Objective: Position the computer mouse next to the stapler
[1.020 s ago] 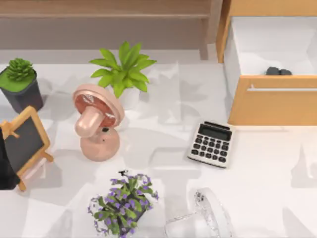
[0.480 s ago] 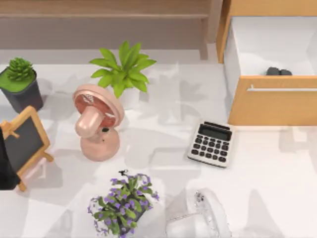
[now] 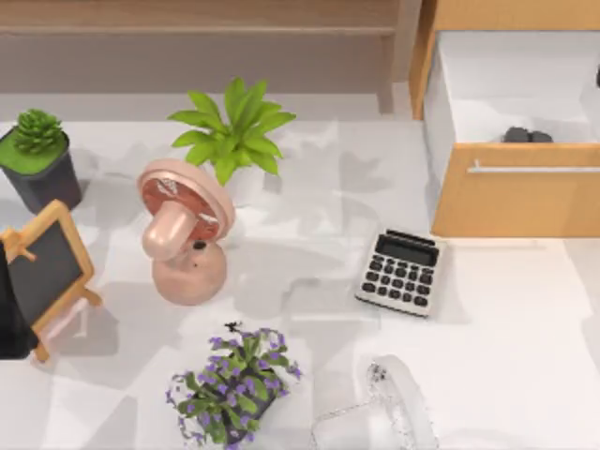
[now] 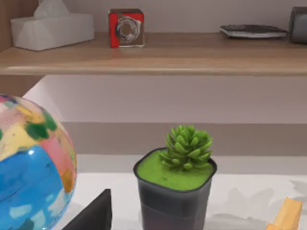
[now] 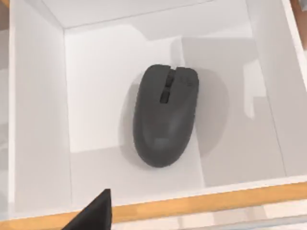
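The computer mouse [image 5: 165, 115] is dark grey and rounded, and lies flat on the white floor of the open wooden drawer [image 3: 516, 202] at the table's back right. From above the mouse [image 3: 527, 136] is a small dark lump behind the drawer front. My right gripper [image 5: 93, 214] hangs over the drawer above the mouse, apart from it. A dark bit of the right arm [image 3: 597, 75] pokes in at the right edge. My left arm [image 3: 7, 314] is parked at the left edge. The stapler is out of view.
A white calculator [image 3: 400, 270] lies in front of the drawer. A pink fan [image 3: 183, 234], leafy plant [image 3: 234, 131], succulent pot [image 3: 37, 159], small chalkboard [image 3: 47, 267], purple-flowered plant [image 3: 234, 384] and clear fan [image 3: 384, 417] stand left and front. A globe [image 4: 29, 167] sits beside the left gripper.
Shadows on the table's right side have slid toward the drawer, and a dark bit of the right arm now shows at the right edge. The mouse has stayed put.
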